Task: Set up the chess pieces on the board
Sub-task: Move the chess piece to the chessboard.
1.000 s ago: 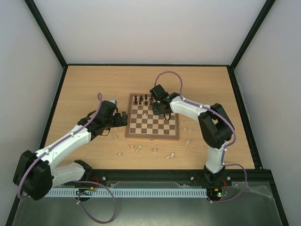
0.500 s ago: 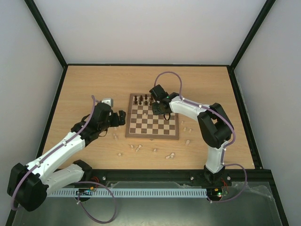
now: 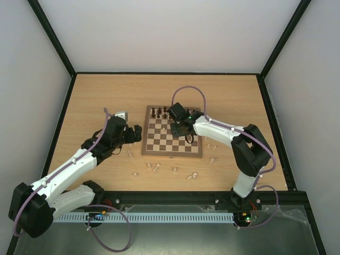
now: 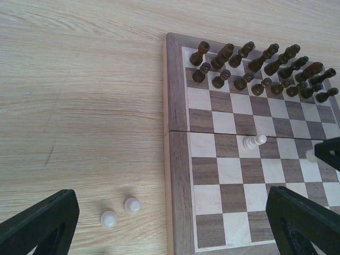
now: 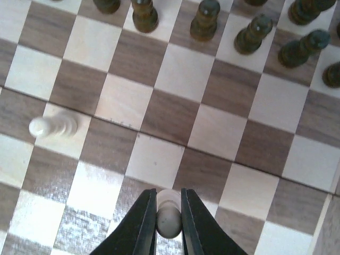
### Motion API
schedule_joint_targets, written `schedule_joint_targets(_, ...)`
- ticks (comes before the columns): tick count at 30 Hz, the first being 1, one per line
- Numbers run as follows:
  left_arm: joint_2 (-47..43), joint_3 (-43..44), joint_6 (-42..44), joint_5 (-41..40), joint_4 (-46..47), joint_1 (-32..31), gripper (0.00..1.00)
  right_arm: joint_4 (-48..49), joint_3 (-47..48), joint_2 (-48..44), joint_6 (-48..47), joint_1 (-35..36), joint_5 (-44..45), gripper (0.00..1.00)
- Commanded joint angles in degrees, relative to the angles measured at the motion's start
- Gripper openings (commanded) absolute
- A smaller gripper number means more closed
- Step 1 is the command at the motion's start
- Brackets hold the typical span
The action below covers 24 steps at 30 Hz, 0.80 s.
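Jaws on the left gripper (image 4: 171, 204) are spread as wide as they go, with nothing pinched, and are hung over the left border of the board (image 4: 175, 106). Two pale pieces (image 4: 120, 212) are seen standing on the table (image 4: 79, 79) just beside that border. They sit within the spread, nearer the left finger, and are not touched. Since they're so close together, one could easily get knocked over if the other is grabbed.

Further right, a pale piece (image 4: 255, 142) is left standing on a middle row, with the dark pieces (image 4: 255, 64) lined up along the far rows.

Over on the right gripper (image 5: 169, 210), the jaws are pressed onto a pale pawn (image 5: 169, 220), which is caught right at the fingertips by its round top only. With that little held, it could probably be swivelled or dropped in transit, or tipped when it's set down. It's held above the board's middle rows, to the right of the standing one.
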Motion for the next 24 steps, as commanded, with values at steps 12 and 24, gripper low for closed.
schedule_joint_targets(12,5.5,-0.4,-1.4,0.6,3.1,-0.3,0.99,-4.8,-3.2,-1.5,1.9,6.2,-1.1,0.13)
schedule_joint_targets(24,6.5,-0.4,-2.1,-0.2,3.0,-0.3,0.99,-5.6,-2.5,0.6,2.2,6.6,-0.6,0.18)
